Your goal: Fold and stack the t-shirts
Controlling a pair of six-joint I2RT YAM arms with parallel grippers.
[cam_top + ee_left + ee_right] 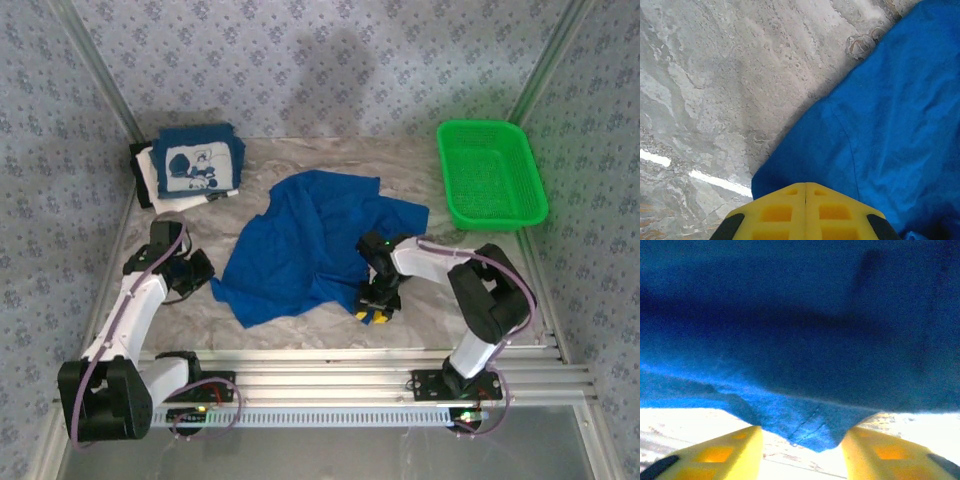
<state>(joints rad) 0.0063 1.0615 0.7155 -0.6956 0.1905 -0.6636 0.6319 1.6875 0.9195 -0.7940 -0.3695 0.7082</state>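
Right claw [801, 434] is gaping astride the blue t-shirt [300, 240] corner, left claw [805, 186] is sitting clenched at its edge, navy t-shirt [200, 165] print is blurring unreadably.

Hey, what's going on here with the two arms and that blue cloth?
Two robot arms are working on a crumpled royal-blue t-shirt mid-table. The right gripper is open at its near edge, a hem corner between its fingers. The left gripper is shut at the shirt's left edge; whether it pinches cloth is unclear. A folded stack with a navy shirt on top sits back left, a green basket back right.
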